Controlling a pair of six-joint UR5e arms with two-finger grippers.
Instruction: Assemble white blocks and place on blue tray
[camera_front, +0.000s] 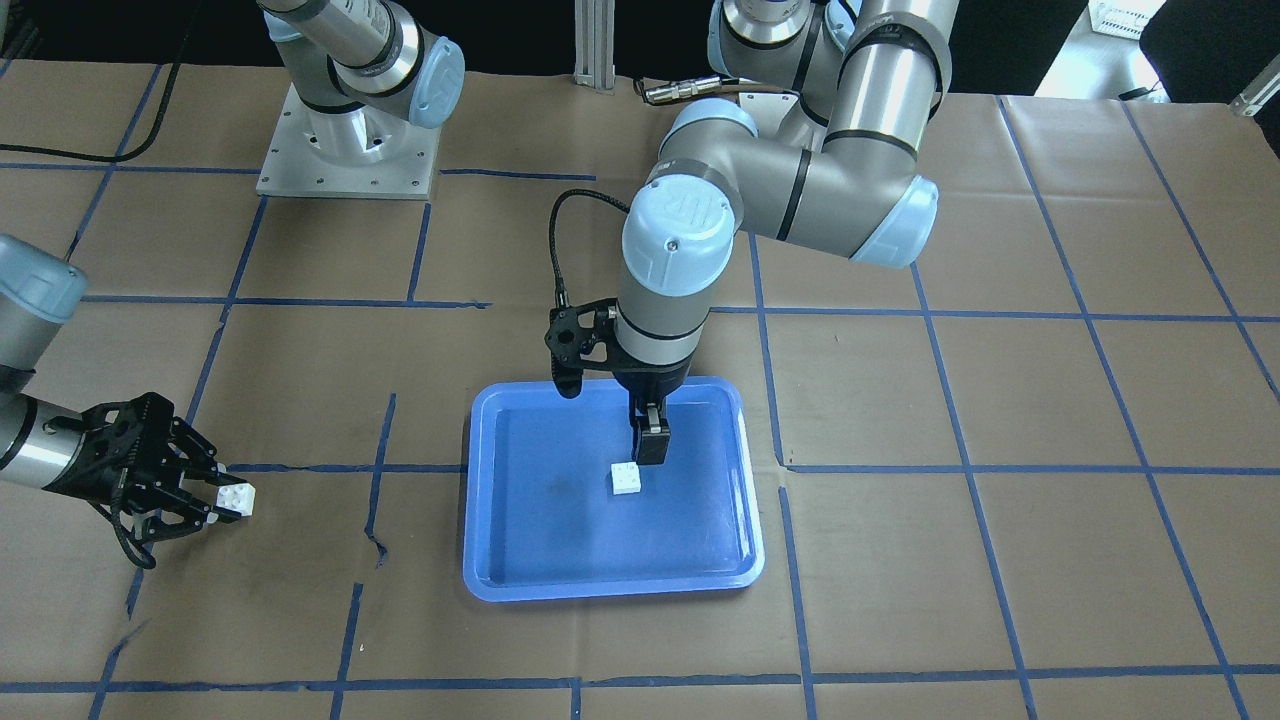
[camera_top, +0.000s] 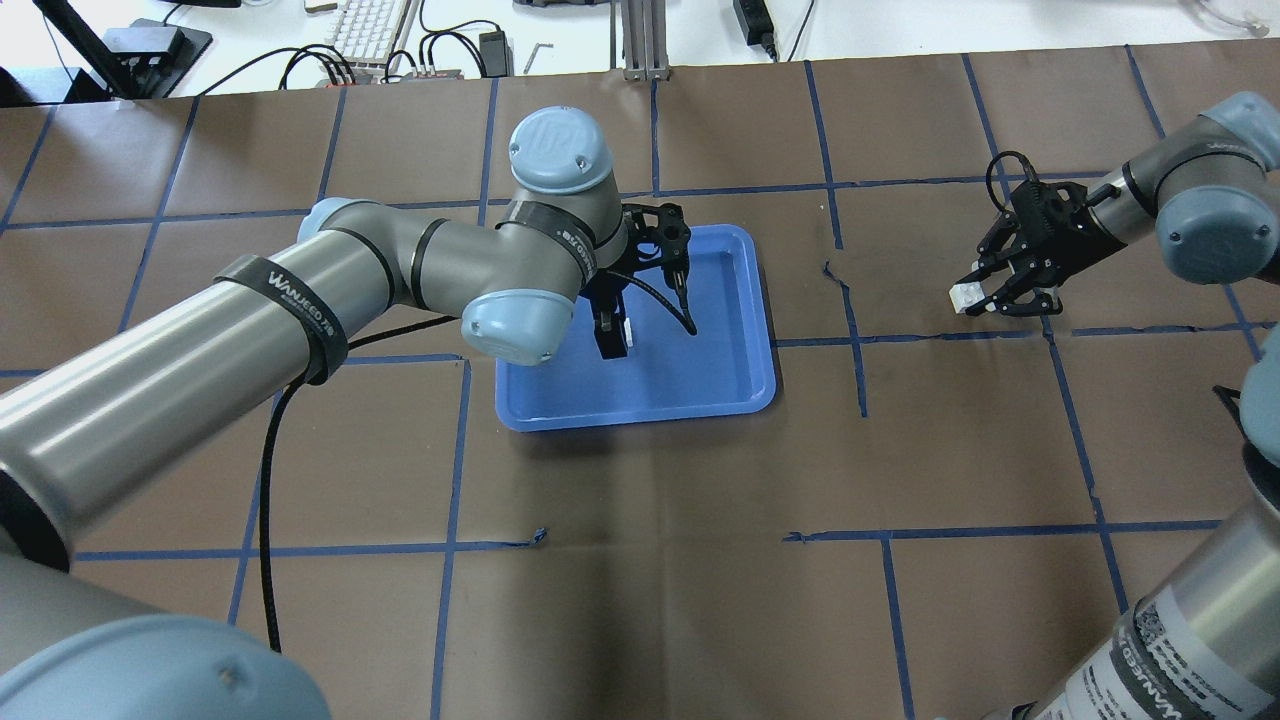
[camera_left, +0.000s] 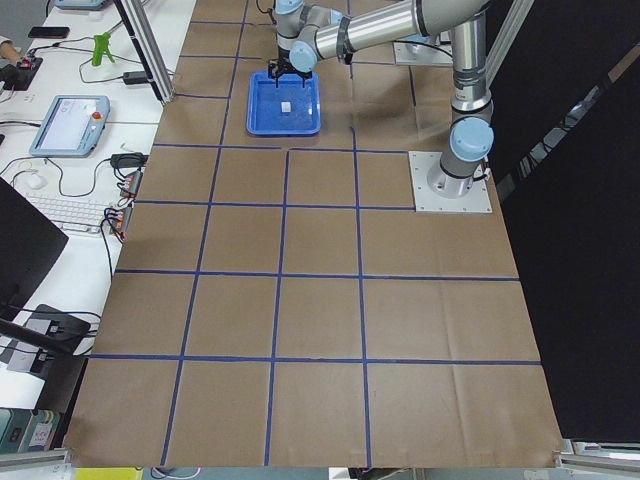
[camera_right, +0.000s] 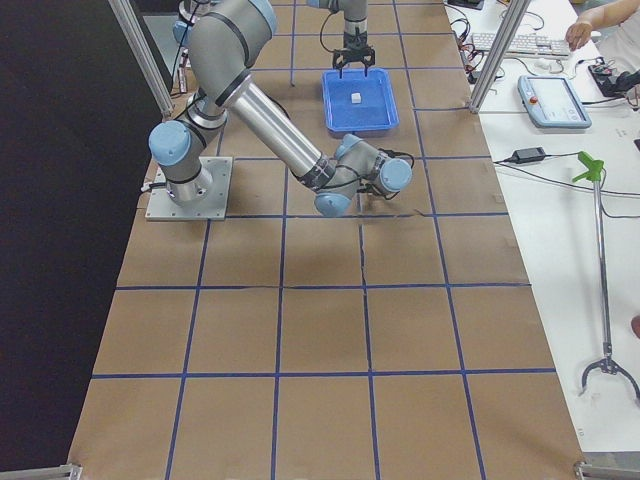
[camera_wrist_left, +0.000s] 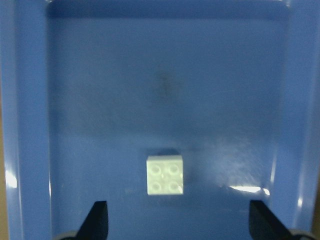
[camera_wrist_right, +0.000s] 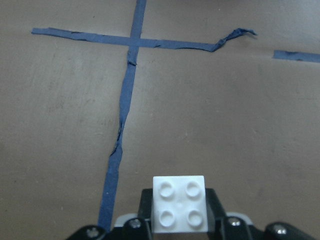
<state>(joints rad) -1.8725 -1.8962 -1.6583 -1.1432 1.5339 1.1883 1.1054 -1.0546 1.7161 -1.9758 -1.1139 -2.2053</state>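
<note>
One white block (camera_front: 626, 480) lies studs up on the floor of the blue tray (camera_front: 610, 590). My left gripper (camera_front: 650, 455) hangs open just above and behind it. In the left wrist view the block (camera_wrist_left: 165, 175) lies between the widely spread fingertips (camera_wrist_left: 97, 220), touching neither. My right gripper (camera_front: 225, 497) is shut on the second white block (camera_front: 238, 497) and holds it low over the paper, far to the tray's right side. The held block (camera_wrist_right: 179, 204) shows studs up in the right wrist view. From overhead the tray (camera_top: 700, 400), the left gripper (camera_top: 612, 340) and the held block (camera_top: 966, 296) also show.
Brown paper with blue tape grid lines (camera_front: 380, 470) covers the table. The right arm's base plate (camera_front: 345, 150) stands at the robot's side. A black cable (camera_top: 265, 520) hangs from the left arm. Desks with keyboards and a teach pendant (camera_right: 555, 100) lie beyond the table's far edge.
</note>
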